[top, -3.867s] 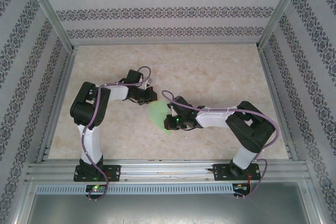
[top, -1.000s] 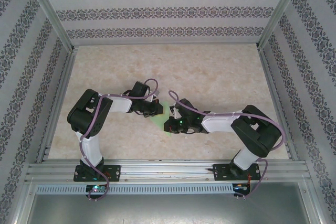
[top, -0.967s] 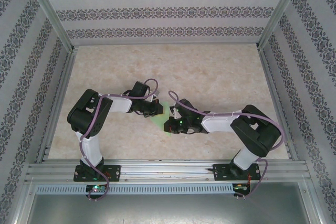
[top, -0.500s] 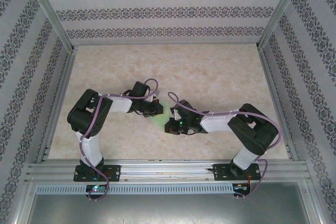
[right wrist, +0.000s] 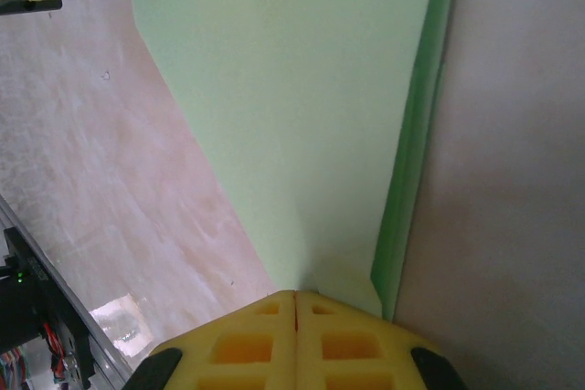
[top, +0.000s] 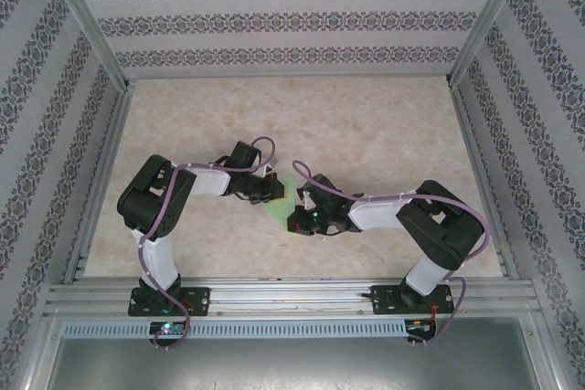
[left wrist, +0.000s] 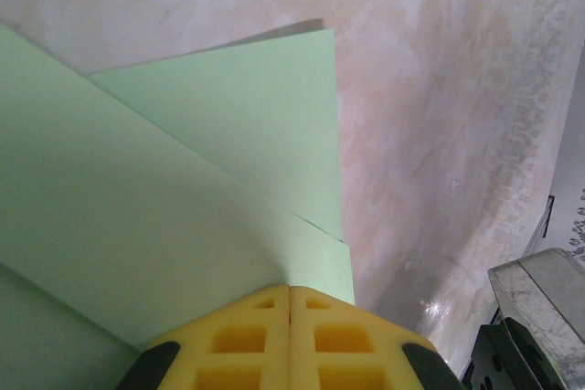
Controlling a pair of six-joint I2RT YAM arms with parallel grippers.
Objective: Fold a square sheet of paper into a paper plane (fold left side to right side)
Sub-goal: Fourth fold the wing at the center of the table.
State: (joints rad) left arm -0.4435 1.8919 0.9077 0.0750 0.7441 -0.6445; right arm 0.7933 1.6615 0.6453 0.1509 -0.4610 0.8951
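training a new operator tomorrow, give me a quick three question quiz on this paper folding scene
1. True or false: the right jaws stand open, clear of the paper.
2. Pick one: the left arm's pads are A) yellow B) red C) blue.
3. Fill in: in the top view the paper sits ___ the two wrists.

Key: 1 false, the right jaws are shut on the paper; 2 A; 3 between.

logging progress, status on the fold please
Left gripper shut on green paper. Right gripper shut on it too. Paper part-folded between them. Nothing blocking.
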